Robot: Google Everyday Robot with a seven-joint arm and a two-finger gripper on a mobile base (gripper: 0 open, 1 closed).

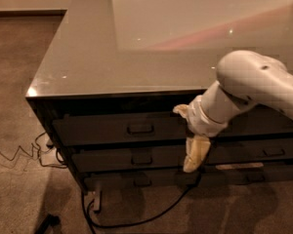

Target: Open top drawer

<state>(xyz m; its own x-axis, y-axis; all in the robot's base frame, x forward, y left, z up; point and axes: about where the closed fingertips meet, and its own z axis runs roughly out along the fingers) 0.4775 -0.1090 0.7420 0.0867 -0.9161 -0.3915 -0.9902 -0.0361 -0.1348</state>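
Note:
The top drawer (102,129) is the uppermost dark front under the glossy cabinet top, with a small rectangular pull (140,128) at its centre. The front sits flush with the fronts below it. My gripper (188,132) hangs on the white arm (254,82) just right of the pull, in front of the drawer fronts. Its two cream fingers are spread apart, one up near the top drawer's upper edge (182,110) and one down over the second drawer (196,152). They hold nothing.
Two slimmer dark drawers (112,159) with like handles lie below. The cabinet top (136,48) is grey and reflective. Cables (19,155) trail on the carpet at left, and a black cord (136,221) runs under the cabinet front.

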